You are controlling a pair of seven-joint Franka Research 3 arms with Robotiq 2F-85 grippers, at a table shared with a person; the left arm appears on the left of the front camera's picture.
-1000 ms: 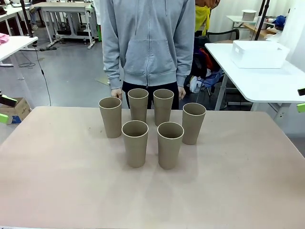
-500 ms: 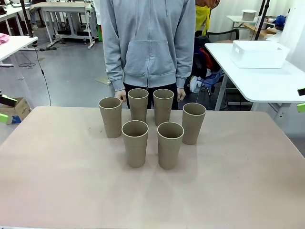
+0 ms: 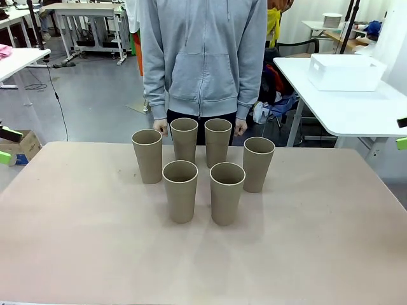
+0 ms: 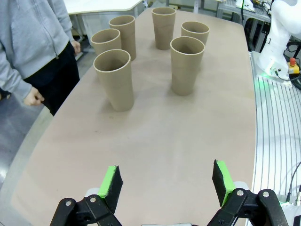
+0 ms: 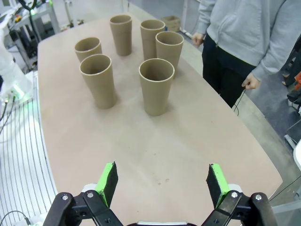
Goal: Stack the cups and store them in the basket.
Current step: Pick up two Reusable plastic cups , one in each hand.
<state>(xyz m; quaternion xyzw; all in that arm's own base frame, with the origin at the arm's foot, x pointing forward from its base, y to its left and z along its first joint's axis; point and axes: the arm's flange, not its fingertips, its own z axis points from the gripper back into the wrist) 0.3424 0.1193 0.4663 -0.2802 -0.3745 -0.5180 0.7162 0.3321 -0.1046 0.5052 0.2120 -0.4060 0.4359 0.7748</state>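
On the tan table [image 3: 76,241] six cups [image 3: 180,190] stand close together, the basket [image 3: 346,71] off on a side table [image 3: 356,109]; the left gripper [image 4: 166,184] and right gripper [image 5: 160,182], jaws wide apart, could topple neighbouring cups.

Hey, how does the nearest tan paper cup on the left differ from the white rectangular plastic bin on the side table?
The tan paper cup is tall, round and tapered; the white rectangular plastic bin is low, wide and boxy. The cup stands on the beige worktable; the bin sits on a separate white table, farther back and to the right. Both look plain, without print.
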